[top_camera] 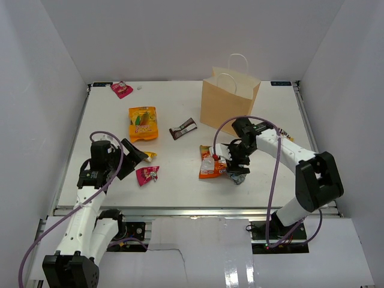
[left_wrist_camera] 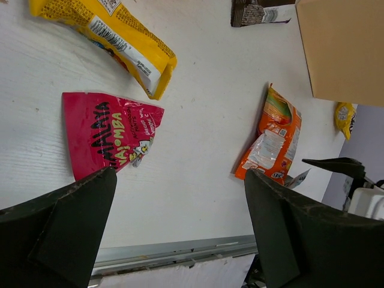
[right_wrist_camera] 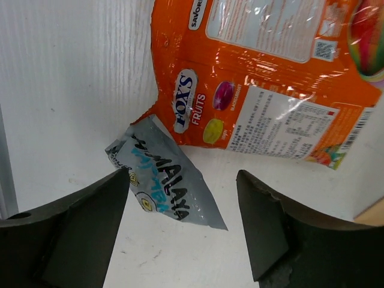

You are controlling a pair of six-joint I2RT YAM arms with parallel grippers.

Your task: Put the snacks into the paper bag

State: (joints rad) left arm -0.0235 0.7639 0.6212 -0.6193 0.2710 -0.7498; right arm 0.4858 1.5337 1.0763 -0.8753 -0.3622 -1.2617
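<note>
Paper bag point(top_camera: 230, 105) toward the back right — bar point(top_camera: 183, 129) left of it (pouch point(top_camera: 143, 123) further left)

bare table point(top_camera: 180, 102) left of paper bag point(top_camera: 228, 105), orange packet point(top_camera: 211, 167) by right claw point(top_camera: 237, 171)

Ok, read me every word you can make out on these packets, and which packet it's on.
"FOX'S FRUITS": orange-white packet.
"SAVOR", cut off by the picture's edge: same packet.
"MALAYA", start creased: blue-grey packet.
"MALAYA", start hidden, and "VAJOMBA": magenta packet.
Fine print on these and on the yellow-orange pouch: too small to read.
</note>
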